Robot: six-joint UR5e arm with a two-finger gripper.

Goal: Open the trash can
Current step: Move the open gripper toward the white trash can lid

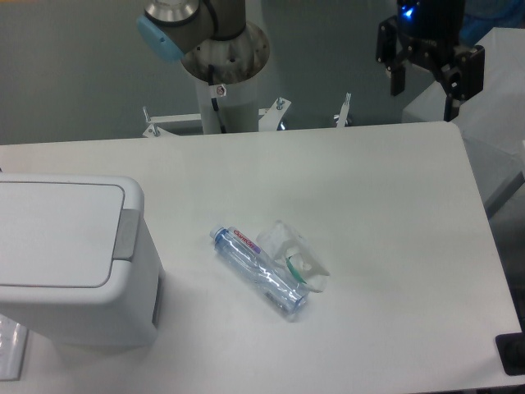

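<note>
light: even, cool, fairly bright | shadows: soft one beside the trash can point(70, 263) | glare: mild on table point(369, 205) | focus: slightly soft, grainy throughout

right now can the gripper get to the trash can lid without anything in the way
Probably yes. The gripper hangs open above the table's far right corner, and the trash can sits at the left edge with its lid shut and bare. The bottle and crumpled plastic lie low mid-table, below a raised path.

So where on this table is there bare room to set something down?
Bare table lies between the bottle and the right edge, and along the far edge under the gripper. The left is crowded: the trash can fills it, with clear plastic against the bottle mid-table.
</note>
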